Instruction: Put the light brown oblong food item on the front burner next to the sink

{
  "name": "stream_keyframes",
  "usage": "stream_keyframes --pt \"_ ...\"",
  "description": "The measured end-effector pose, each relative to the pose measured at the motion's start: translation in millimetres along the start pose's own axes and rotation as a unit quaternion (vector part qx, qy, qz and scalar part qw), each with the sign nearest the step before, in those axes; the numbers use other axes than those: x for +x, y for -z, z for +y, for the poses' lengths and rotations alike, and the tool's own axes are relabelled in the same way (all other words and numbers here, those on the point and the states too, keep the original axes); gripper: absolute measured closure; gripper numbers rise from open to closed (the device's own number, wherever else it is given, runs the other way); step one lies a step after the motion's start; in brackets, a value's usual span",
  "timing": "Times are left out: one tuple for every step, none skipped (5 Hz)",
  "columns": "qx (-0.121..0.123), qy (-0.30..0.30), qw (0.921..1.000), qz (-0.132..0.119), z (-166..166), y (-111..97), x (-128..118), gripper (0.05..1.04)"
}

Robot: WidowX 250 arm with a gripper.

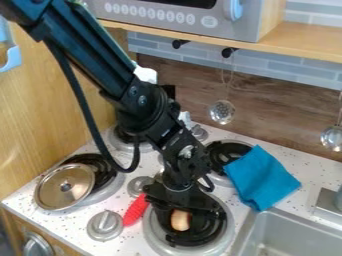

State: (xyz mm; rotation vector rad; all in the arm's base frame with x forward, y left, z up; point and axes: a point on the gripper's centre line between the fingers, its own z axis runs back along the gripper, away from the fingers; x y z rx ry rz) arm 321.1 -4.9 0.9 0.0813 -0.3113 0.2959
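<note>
- Pincer [186, 231] seen low-centre in cam. view, hung over front R burner [229, 232]; state (apart or together) can't be told, black on black coil.
- Tan rounded obj. [180, 220] seen directly at pincer, over dark coil of same burner; whether gripped or just nr. can't be told. Lower part of obj. well visible, type unclear.
- Arm [87, 40] brought in from upper L, black, w/ loose black cable [81, 100] looped on its L side.
- Red obj. [135, 210] laid on bench [72, 221] just L of same burner, slanted, btwn it & front knob [105, 225]; 2nd knob [139, 185] set just behind.
- Round metal lid [79, 186] w/ dark centre knob rested on front L burner [107, 192], part of black coil left uncovered.
- Teal cloth [262, 177] spread R of pincer, rear R burner [228, 151] partly overlapped, lower corner nr. sink [248, 229].
- Sink, grey metal, set in bench at lower R; bench top white, speckled.
- Slotted ladle [222, 111] hung from hook [228, 52] vs. brown backboard [260, 105]; 2nd metal utensil [332, 138] hung at R edge.
- Grey microwave [167, 16] placed on wooden shelf [300, 42] up top.
</note>
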Motion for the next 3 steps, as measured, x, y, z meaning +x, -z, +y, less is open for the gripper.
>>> stream_keyframes --pt "0.004 -0.005 1.0000 0.001 5 -15 3 0.077" --pt "0.003 -0.007 0.9999 -0.007 9 -48 8 0.080" --pt "-0.003 -0.017 0.9996 -0.023 18 -86 20 0.081"
